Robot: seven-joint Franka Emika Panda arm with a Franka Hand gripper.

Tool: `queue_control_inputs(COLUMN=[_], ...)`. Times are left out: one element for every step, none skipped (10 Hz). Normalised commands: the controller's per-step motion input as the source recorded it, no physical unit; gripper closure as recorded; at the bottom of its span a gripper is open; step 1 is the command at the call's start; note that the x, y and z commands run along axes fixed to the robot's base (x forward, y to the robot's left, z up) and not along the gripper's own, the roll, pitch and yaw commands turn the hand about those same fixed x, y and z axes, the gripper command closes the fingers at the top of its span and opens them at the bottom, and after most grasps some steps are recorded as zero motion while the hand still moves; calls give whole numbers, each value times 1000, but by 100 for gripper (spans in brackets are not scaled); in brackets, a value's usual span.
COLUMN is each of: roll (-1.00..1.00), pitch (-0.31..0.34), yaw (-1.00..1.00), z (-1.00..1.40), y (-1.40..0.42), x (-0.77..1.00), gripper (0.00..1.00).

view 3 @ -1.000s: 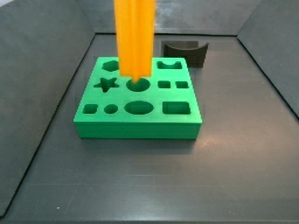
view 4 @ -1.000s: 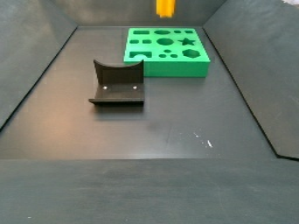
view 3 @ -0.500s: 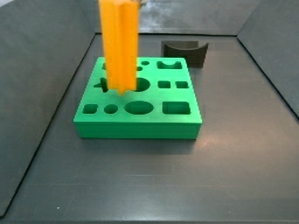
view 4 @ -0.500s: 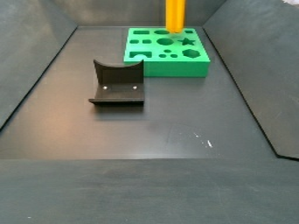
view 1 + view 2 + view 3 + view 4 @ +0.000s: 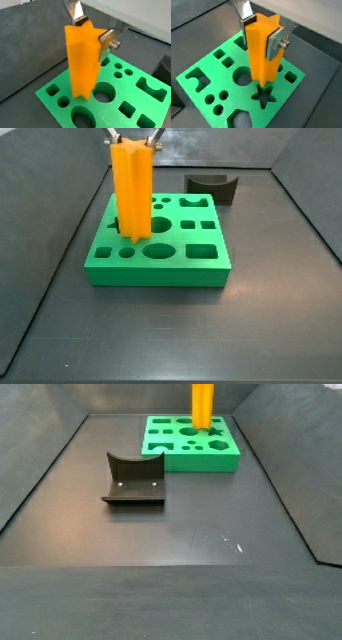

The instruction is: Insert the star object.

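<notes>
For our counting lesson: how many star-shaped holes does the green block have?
1: a star-shaped hole in the green block, by the star object the gripper holds over it; more may be hidden.

looks like a lab test rig, dark walled bin floor (image 5: pixel 160 534), green shape-sorter block (image 5: pixel 160 253), gripper (image 5: pixel 261 31) overhead clamping the orange star object (image 5: pixel 131 188)

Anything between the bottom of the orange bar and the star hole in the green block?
Nothing. In a wrist view the gripper holds the orange bar just beside the star hole, green block surface bare between.
</notes>
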Motion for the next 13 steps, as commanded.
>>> queue_control_inputs(roll=[157,43,0,0,0,0,0,0,4,19,6,0,0], pitch=[0,0,0,0,0,0,-26,0,0,7,21,0,0], yaw=[-17,-14,-9,0,0,0,66,29,-6,-131,-206,-183,-197], z=[-234,-191,-129,-109,-97,-69,-29,-114,-234,-326,-323,-286,-354], y=[223,297,334,326,320,243,257,149,0,-169,-291,-297,-297], x=[-300,-306,-309,-254,-246,-203,-206,-66,14,149,277,223,291], gripper=[100,100,100,100,100,100,100,100,100,100,100,100,100])
